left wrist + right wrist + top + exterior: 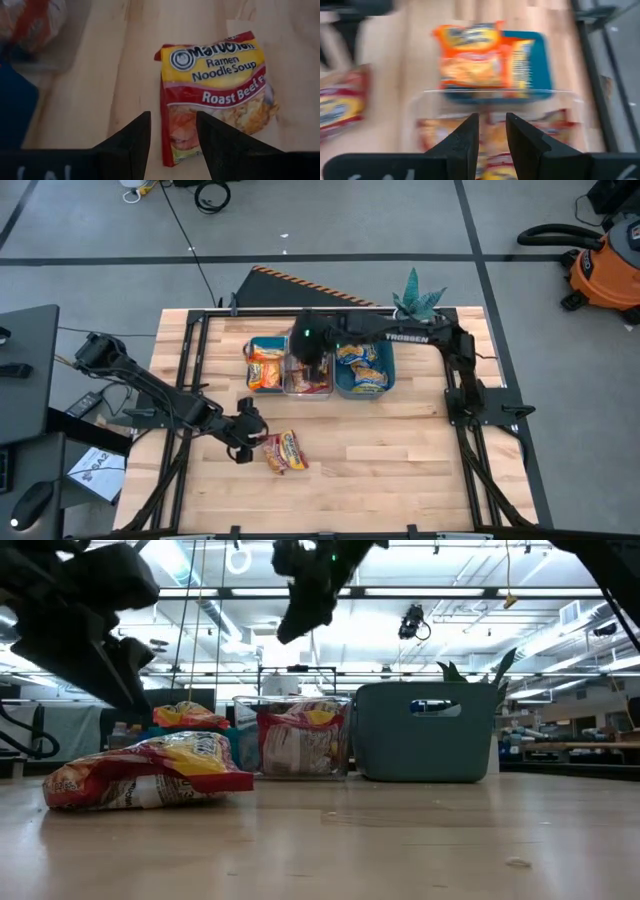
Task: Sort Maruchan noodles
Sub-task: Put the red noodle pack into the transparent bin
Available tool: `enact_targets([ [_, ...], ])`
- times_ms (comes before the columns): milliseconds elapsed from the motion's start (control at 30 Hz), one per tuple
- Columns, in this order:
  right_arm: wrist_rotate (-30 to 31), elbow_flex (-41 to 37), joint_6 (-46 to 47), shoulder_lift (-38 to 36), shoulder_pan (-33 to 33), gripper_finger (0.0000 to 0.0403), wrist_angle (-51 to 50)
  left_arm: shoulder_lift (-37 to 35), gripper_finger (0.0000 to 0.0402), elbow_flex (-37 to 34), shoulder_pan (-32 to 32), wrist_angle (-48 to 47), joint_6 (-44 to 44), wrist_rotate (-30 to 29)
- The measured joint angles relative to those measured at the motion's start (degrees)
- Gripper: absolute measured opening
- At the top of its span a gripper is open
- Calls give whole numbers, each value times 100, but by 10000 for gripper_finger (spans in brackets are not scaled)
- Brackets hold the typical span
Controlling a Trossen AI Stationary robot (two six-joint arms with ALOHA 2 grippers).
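Nearly done: 1 red packet point(285, 451) lies loose on the counter point(400, 450), just beside the left tool point(250, 430), whose fingers are spread and empty. The right tool point(310, 360) hovers over the clear bin point(306, 383), slightly parted, holding nothing. Next, I judge, the left tool must straddle the packet's edge and close.

Three bins point(320, 370) crowd the far side; near tabletop point(400, 470) seems open.
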Motion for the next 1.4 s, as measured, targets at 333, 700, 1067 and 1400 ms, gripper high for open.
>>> enact_targets([
  [333,1367,-89,267,-1,1505,103,-739,12,164,-503,-48,848,-452,11],
  [700,2710,-87,979,-1,2492,103,-1786,714,164,-591,-35,1042,-456,-42],
  [1067,3133,-87,1436,-1,2790,103,-2091,944,124,-589,-37,1227,-299,314],
  [1400,3148,-87,1436,-17,2796,102,-2147,935,9,-574,-40,1231,13,361],
])
